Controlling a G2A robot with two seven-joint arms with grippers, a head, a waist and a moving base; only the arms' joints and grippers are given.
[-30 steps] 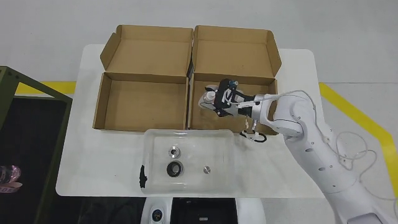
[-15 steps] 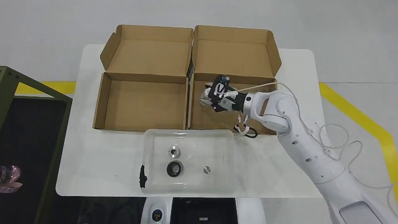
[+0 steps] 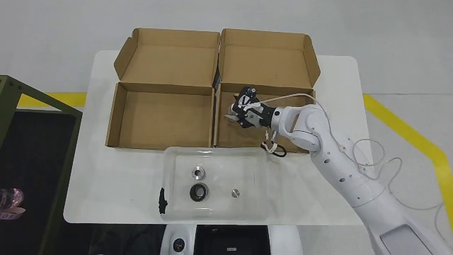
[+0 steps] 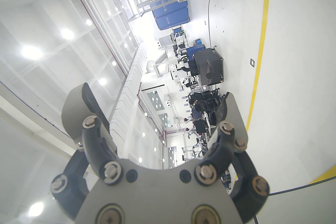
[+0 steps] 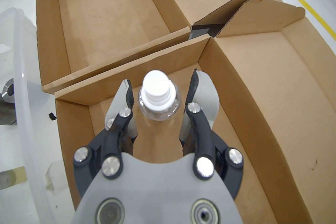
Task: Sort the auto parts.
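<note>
My right gripper [image 5: 161,78] [image 3: 241,110] is opening around a small clear bottle [image 5: 159,101] with a white cap, one finger on each side of its body. It is at the left side of the right cardboard box [image 5: 262,104] [image 3: 301,78], close to the wall shared with the left cardboard box [image 5: 105,17] [image 3: 163,119]. The bottle [image 3: 236,106] shows as a pale spot at the gripper's tip. My left gripper [image 4: 156,93] stands open with nothing in it, pointed up at the hall and away from the table.
A clear plastic bin [image 3: 170,184] [image 5: 21,78] sits in front of the boxes, holding a silver part [image 3: 197,173] [image 5: 8,89], a black ring [image 3: 199,193] and a small silver disc [image 3: 236,193]. Both box lids stand open at the back.
The right gripper has carried the bottle a short way left across the right box, toward the wall between the two boxes. The parts in the bin have not moved.
</note>
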